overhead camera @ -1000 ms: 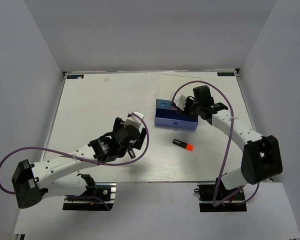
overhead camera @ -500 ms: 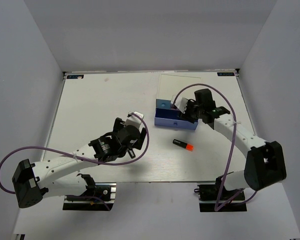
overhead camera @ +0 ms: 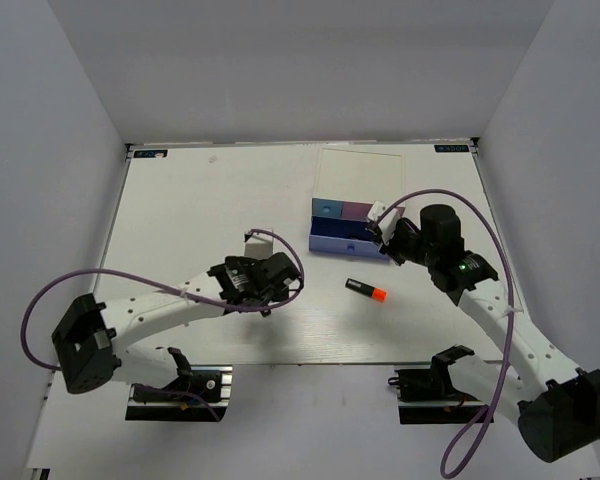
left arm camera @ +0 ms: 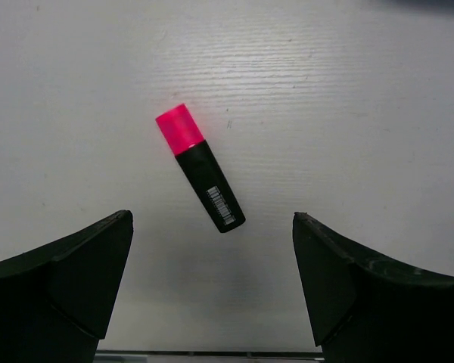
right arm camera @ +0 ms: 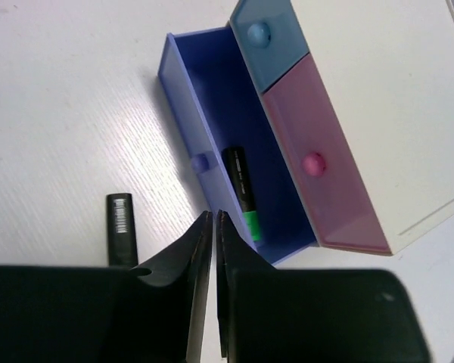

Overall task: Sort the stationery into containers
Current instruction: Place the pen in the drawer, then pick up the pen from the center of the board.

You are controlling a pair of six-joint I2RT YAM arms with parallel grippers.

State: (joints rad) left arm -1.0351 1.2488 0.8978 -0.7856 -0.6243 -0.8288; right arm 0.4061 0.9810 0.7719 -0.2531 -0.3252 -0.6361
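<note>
I'm hovering over the pink marker (left arm camera: 200, 168).
My left gripper (left arm camera: 212, 218) is hanging open above it; my right gripper (right arm camera: 214, 219) is sitting closed near the lavender drawer (right arm camera: 183, 91).

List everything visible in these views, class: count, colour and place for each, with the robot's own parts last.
Stubby black marker with pink end: one, black and pink, lying on the table below the left hand.
Stubby black marker with orange end: one, black and orange, on the table in front of the organiser.
Stubby black marker with green end: one, black and green, inside the lavender drawer.
White box-shaped desktop organiser: one, white, just right of centre, toward the back of the table.
Pastel drawers: three; blue drawer and pink drawer closed, lavender drawer pulled out.
White table: one, under everything.
Left hand: one, black, open.
Right hand: one, black, shut, empty, above the lavender drawer's front.
</note>
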